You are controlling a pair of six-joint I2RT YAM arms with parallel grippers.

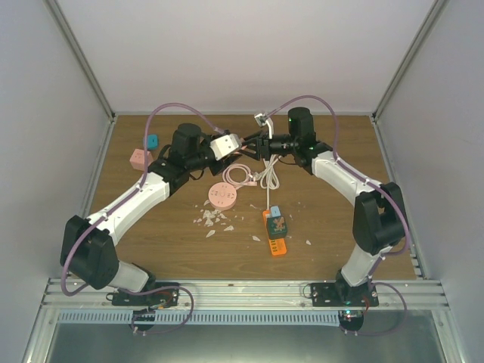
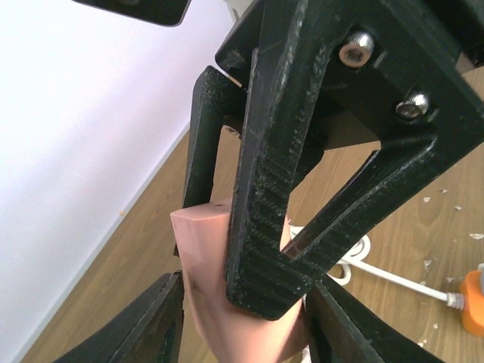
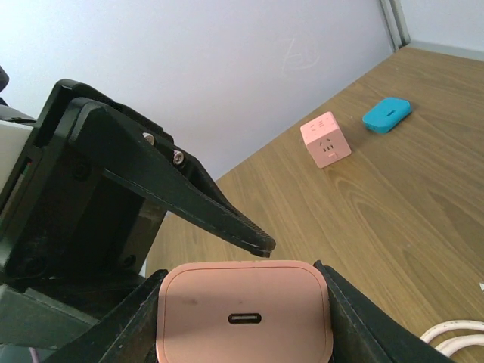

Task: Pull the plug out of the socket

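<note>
A pink charger plug (image 3: 243,314) with a USB-C port is held above the table at the back middle, pinched from both sides. My right gripper (image 3: 243,333) is shut on it, its fingers tight against both flanks. My left gripper (image 2: 242,325) is shut on the same plug (image 2: 208,265) from the opposite end. In the top view the two grippers, left (image 1: 243,144) and right (image 1: 262,144), meet tip to tip. A round pink socket (image 1: 221,195) with a pink cable lies on the table below. An orange power strip (image 1: 275,233) carries a dark plug (image 1: 277,224).
A pink cube socket (image 1: 139,158) and a blue block (image 1: 152,141) sit at the back left, and both show in the right wrist view, the cube (image 3: 326,140) and the block (image 3: 386,114). A white cable (image 1: 269,178) runs to the orange strip. White scraps (image 1: 212,219) litter the table's middle.
</note>
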